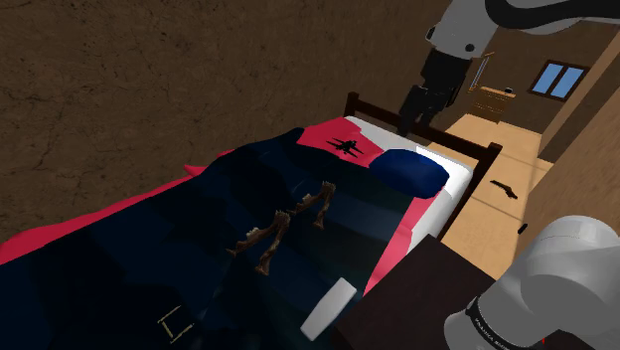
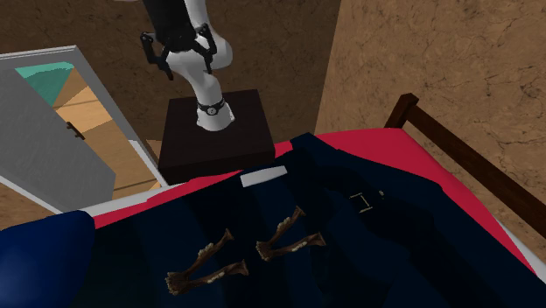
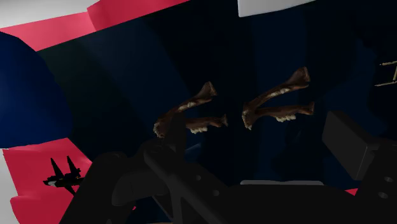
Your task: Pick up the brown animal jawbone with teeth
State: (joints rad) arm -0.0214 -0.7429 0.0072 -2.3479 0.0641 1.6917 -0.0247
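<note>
Two brown jawbones with pale teeth lie side by side on the dark navy blanket [image 1: 179, 249] of a bed. One jawbone [image 1: 263, 242] [image 2: 208, 267] [image 3: 188, 114] lies nearer the pillow in the wrist view; the other jawbone [image 1: 316, 204] [image 2: 287, 238] [image 3: 277, 105] lies beside it. My black gripper [image 1: 415, 117] hangs high above the head of the bed, well clear of both. In the wrist view the gripper [image 3: 254, 149] is open, its fingers [image 3: 347, 141] wide apart with nothing between them, and both jawbones lie beyond the fingertips.
A navy pillow [image 1: 412, 171] [image 2: 39, 258] and a small black toy plane [image 1: 347, 146] [image 3: 62, 175] lie at the head of the bed. A flat white object [image 1: 328, 308] [image 2: 264, 176] and a small wire buckle [image 1: 171, 320] [image 2: 361, 201] rest on the blanket. The dark stand [image 2: 214, 131] abuts the bed.
</note>
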